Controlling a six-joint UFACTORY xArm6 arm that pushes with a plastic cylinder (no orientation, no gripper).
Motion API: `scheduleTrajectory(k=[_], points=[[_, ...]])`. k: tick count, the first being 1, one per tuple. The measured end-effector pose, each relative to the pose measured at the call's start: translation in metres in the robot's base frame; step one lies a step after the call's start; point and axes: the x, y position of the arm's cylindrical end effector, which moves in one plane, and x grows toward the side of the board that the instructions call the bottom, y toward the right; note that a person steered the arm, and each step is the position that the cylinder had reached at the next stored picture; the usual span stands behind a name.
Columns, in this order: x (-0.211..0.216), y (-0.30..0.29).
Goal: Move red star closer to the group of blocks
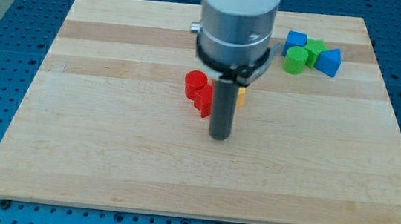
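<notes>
Here, in the camera view, my tip rests on the pale wooden board, just right of and nearer than a red star-like block touching a red cylinder. A yellow block peeks out behind the rod (shape unclear). Far right sit a blue block, a green block, a green cylinder and a blue triangular block, well apart from the star. There is no pincer to report.
</notes>
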Motion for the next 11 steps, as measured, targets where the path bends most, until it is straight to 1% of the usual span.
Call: scheduleTrajectory(k=[1, 4, 9, 10, 11], points=[[-0.006, -0.022], [-0.036, -0.022], [-0.037, -0.025], [-0.017, -0.025], [0.021, 0.006]])
